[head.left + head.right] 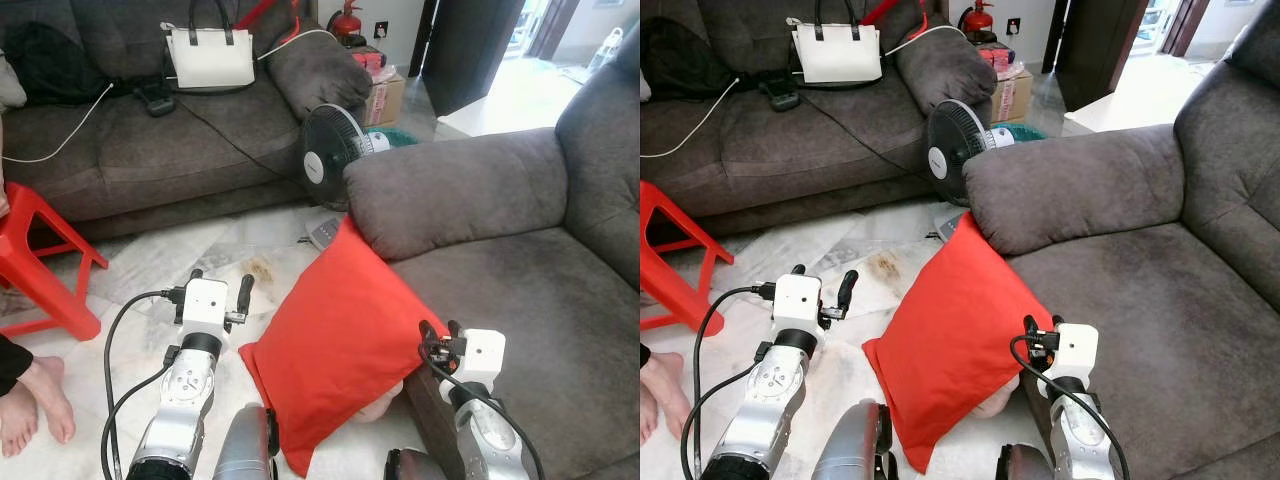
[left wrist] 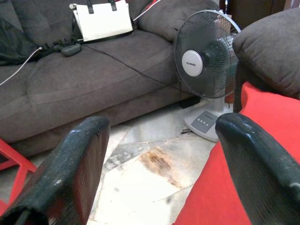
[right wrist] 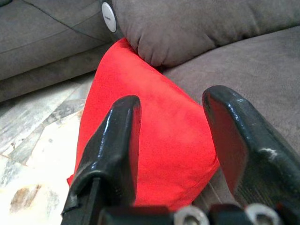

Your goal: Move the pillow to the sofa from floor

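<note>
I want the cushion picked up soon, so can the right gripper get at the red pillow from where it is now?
Probably yes: the right gripper is open and points at the red pillow leaning on the sofa, nothing between.

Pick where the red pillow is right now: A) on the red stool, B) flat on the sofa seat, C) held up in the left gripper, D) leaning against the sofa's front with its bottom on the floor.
D: the red pillow leans against the sofa, with its lower corner on the floor.
</note>
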